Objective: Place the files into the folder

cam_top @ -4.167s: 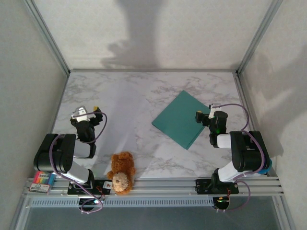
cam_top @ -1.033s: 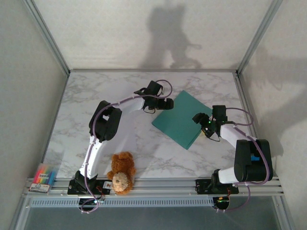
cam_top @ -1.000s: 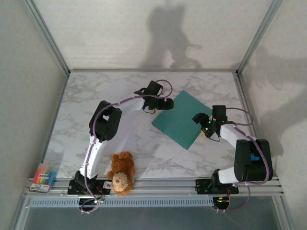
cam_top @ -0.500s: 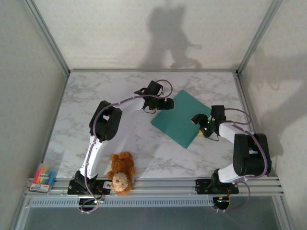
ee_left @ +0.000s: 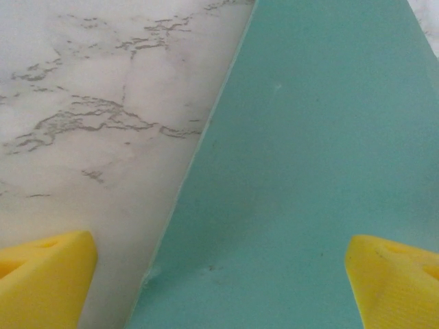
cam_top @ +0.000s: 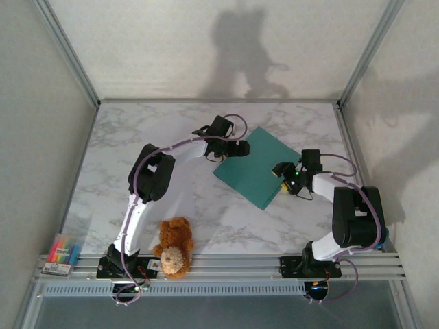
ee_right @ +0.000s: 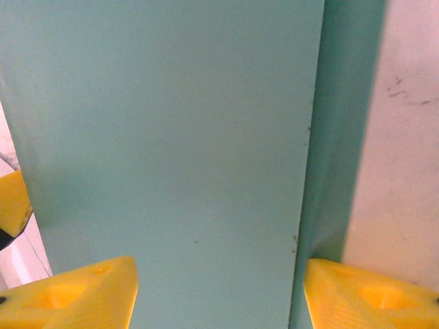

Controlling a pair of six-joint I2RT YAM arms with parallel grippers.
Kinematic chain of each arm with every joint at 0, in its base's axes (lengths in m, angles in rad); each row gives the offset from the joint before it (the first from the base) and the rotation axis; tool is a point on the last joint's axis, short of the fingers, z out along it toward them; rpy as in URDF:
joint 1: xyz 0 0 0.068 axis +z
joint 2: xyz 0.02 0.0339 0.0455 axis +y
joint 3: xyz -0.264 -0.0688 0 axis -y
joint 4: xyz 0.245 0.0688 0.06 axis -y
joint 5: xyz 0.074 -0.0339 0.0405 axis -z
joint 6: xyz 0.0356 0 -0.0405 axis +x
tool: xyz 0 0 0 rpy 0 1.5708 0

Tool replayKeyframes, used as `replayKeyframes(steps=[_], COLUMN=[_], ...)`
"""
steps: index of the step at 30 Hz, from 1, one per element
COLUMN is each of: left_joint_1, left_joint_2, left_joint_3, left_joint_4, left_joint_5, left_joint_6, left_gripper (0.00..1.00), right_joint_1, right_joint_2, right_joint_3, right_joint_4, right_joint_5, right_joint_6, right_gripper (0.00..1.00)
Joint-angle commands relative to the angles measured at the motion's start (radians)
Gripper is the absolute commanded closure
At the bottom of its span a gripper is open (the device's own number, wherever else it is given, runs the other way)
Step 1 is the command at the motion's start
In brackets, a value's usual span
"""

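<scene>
Teddy [cam_top: 173,248], coloured box [cam_top: 62,255] nr front rail [cam_top: 233,263]; folder [cam_top: 255,168] closed.

- A brown teddy bear [cam_top: 173,247] sits at the near edge of the marble bench [cam_top: 130,140].
- A pack of coloured markers [cam_top: 60,254] lies at the left end of the metal rail [cam_top: 233,264].

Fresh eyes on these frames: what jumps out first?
The thin flat teal-green folder lies closed, right of centre on the white-grey marble table. Both arms reach to it: the left gripper is open astride its far-left edge, and the right gripper is open astride its right edge. Next comes the brown teddy bear at the near edge, between the arm bases.
</scene>
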Motion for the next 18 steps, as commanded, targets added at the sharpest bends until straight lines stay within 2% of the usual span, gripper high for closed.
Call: replayKeyframes(steps=[1, 12, 18], left_joint_1=[-0.024, -0.03, -0.03], left_joint_2=[0.031, 0.03, 0.031], left_joint_3=[-0.014, -0.024, -0.029], left_joint_4=[-0.009, -0.012, -0.036], left_joint_5=[0.049, 0.051, 0.03], left_joint_6=[-0.022, -0.029, -0.024], left_gripper=[0.07, 0.07, 0.07], right_joint_1=[-0.003, -0.003, -0.003], right_joint_2=[0.007, 0.03, 0.037], right_joint_3=[0.034, 0.055, 0.062], right_joint_4=[-0.003, -0.019, -0.057], right_joint_5=[-0.027, -0.026, 0.019], right_joint_6=[-0.01, -0.027, -0.047], right_gripper=[0.34, 0.34, 0.31])
